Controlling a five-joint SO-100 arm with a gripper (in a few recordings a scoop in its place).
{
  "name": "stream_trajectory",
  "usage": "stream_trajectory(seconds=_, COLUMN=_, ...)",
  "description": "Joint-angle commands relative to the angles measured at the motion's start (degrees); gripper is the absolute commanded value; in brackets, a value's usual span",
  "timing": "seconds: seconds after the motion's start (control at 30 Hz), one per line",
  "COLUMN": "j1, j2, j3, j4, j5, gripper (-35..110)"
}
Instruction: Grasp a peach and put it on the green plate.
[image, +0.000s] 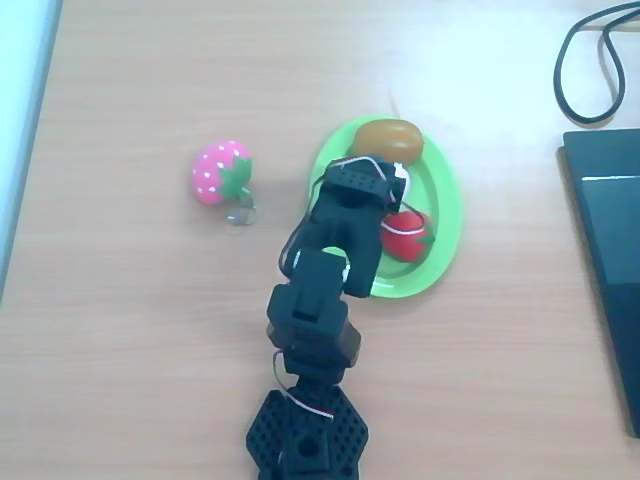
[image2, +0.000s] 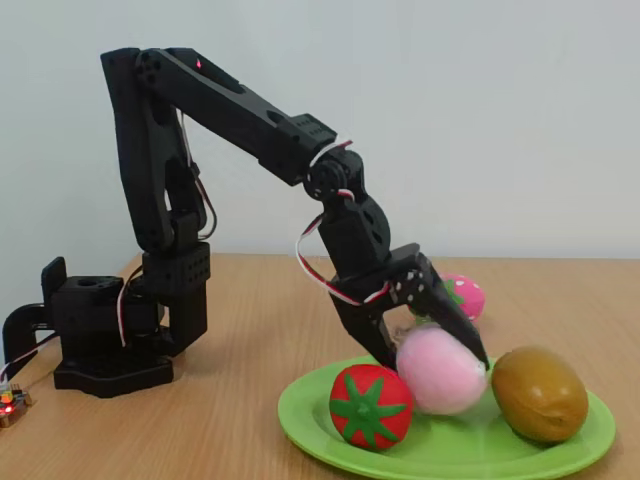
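Fixed view shows the pincer (image2: 432, 350) low over the plate (image2: 310, 432), its fingers open around the peach (image2: 441, 369), which sits between the red fruit (image2: 371, 405) on its left and the brown fruit (image2: 539, 393) on its right. The peach's underside is at the plate's surface or just above it; I cannot tell which. It is slightly oval here, its long axis running from upper left down to lower right; its point and leaf are not visible, so which way it points cannot be told.

Overhead view has the arm (image: 318, 300) reaching from the bottom edge up over the plate (image: 446, 190), covering the peach. The brown fruit (image: 389, 140) lies at the plate's top end and the red fruit (image: 405, 235) at its right side, green leaf facing right. A strawberry (image: 220, 172) lies on the worktop (image: 130, 300) well left of the plate. A black cable (image: 590, 60) loops at the top right corner
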Motion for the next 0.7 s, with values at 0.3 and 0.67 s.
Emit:
stream_trajectory(seconds=0.3, j1=-0.35, j2=-0.62, j3=-1.41, j4=-0.53, j5=0.88, gripper=35)
stream_trajectory(seconds=0.67, j1=-2.11, j2=1.14, j3=-0.26, j4=-0.53, j5=1.49, gripper=38)
